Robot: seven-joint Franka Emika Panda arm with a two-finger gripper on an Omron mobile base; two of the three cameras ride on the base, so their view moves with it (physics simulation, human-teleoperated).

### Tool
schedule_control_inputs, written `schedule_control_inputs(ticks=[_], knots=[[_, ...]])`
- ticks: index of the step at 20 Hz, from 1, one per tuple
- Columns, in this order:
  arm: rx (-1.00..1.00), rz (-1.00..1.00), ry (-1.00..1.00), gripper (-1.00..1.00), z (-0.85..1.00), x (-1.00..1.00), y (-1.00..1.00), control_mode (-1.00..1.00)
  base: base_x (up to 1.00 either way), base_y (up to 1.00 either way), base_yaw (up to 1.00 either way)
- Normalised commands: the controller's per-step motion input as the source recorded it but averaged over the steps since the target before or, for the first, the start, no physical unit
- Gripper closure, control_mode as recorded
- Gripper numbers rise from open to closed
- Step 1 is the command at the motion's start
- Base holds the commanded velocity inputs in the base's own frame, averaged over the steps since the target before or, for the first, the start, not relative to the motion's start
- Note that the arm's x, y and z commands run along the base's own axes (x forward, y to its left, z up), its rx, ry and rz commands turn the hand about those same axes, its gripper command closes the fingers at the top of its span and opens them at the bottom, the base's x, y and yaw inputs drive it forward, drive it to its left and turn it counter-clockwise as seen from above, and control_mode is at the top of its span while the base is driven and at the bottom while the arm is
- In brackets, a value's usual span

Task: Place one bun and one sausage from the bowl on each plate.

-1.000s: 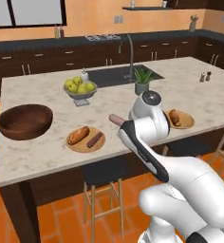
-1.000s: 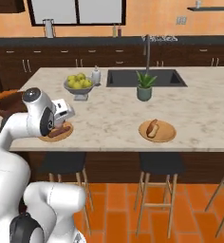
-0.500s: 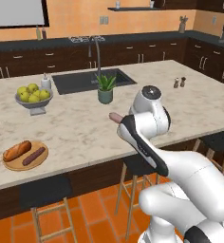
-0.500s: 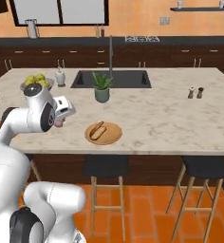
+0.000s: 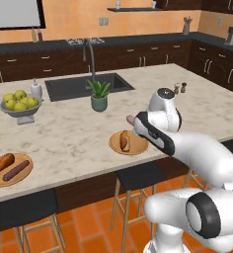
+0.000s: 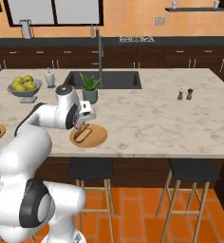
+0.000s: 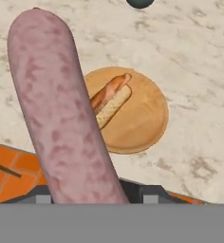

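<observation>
The base has driven on, so the hand (image 6: 79,127), gripping a sausage (image 7: 61,114), now hangs over the bun plate (image 6: 98,137).

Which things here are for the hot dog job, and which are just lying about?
For the job:
gripper
sausage it holds
near plate with a bun
far plate, already filled

Lying about:
fruit bowl
potted plant
shakers
sink
</observation>
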Motion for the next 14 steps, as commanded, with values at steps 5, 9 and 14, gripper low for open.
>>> schedule_control_inputs(ticks=[5,9,14], knots=[[0.11,-0.45,0.27,1.0,-0.58,0.42,-0.09,-1.0,0.0,0.0,0.0],[0.21,-0.36,0.19,1.0,-0.37,0.52,-0.36,-1.0,0.0,0.0,0.0],[0.05,-0.17,-0.02,1.0,-0.66,0.33,-0.02,-1.0,0.0,0.0,0.0]])
